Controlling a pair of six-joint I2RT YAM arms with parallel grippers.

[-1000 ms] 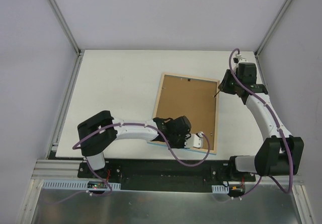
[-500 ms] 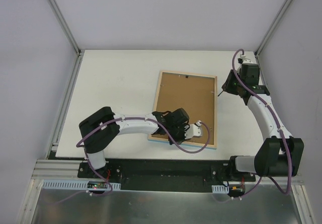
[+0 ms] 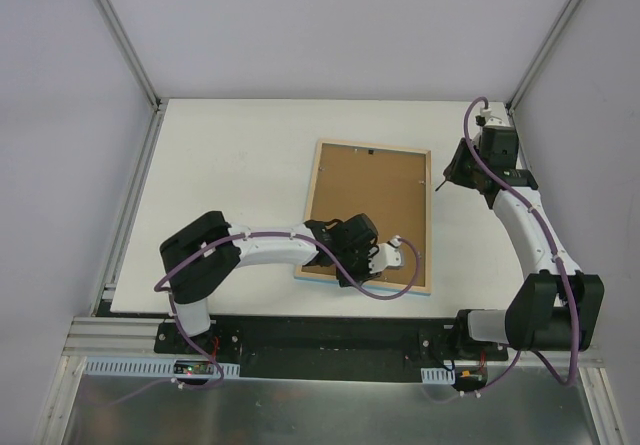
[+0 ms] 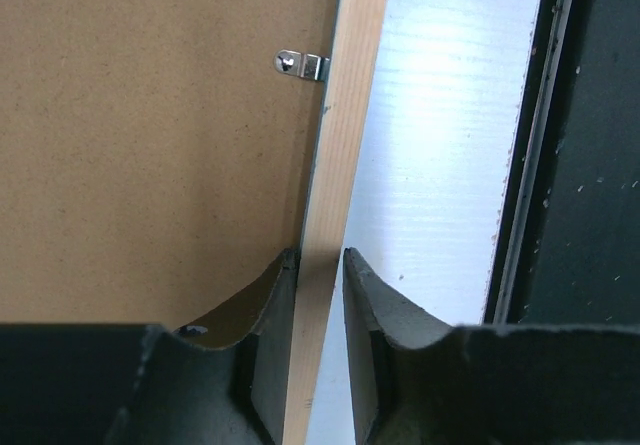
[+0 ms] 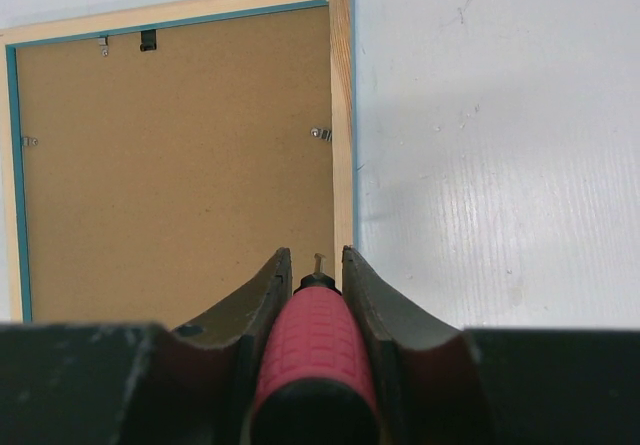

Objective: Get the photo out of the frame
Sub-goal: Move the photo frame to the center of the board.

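1. The frame (image 3: 372, 146) lies face down in the middle of the desk (image 3: 230, 185), with its brown backing board (image 3: 370, 200) facing up.
2. My left fingers (image 4: 355, 277) pinch the frame's near wooden rim, one on either side.
3. My right fingers (image 5: 354, 273) clamp a red-handled tool (image 5: 315, 335), its tip by the frame's right rim.

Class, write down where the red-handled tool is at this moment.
The red-handled tool is clamped in the right gripper, on the right side of the top view, its tip close to the right-hand wooden rim of the frame.
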